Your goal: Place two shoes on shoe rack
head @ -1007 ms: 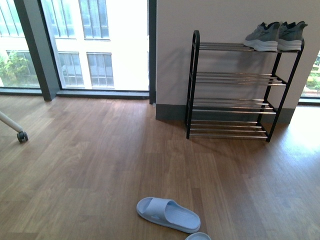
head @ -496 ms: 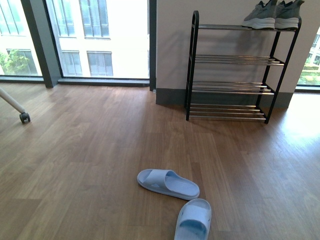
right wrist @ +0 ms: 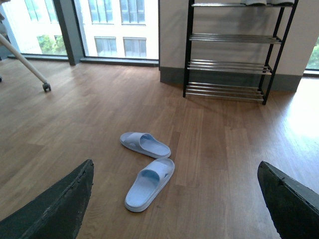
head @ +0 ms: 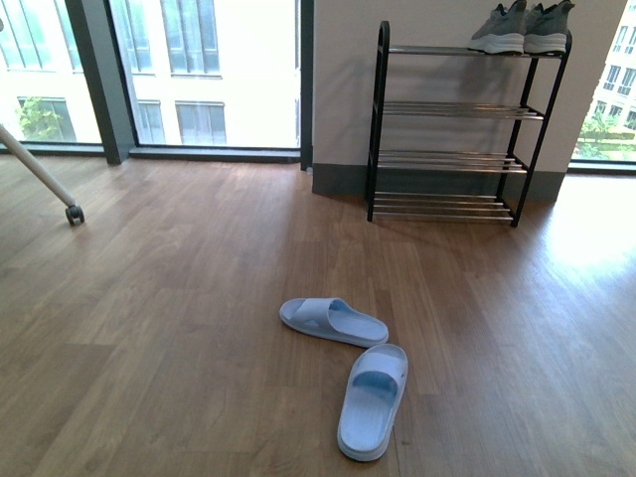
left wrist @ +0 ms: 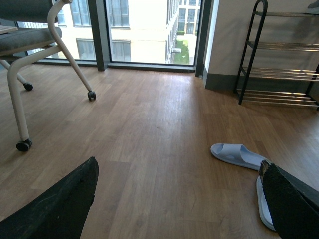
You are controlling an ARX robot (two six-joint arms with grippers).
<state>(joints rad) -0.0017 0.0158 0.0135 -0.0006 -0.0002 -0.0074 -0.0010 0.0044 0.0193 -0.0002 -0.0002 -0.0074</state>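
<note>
Brown wooden floor point(head: 179, 298) fills the room, with tall windows point(head: 199, 70) behind it and a pale wall where the shoe rack point(head: 378, 119) stands. Both grey shoes point(head: 522, 28) sit on the top shelf, close side by side. Their long axes seem to run roughly across the rods, toes angled toward the middle of the shelf.

The left tool point(left wrist: 178, 164) is spread wide and holds nothing. The right tool point(right wrist: 174, 165) is spread wide too, also empty. From both tools the shoes lie well ahead and higher up. The rack is almost straight ahead of the right tool but off to one side of the left tool, so I judge the right arm is nearer.

Two light blue slippers point(head: 333, 321) lie on the floor between the tools and the rack. The task looks finished, so no further grasp seems necessary.
</note>
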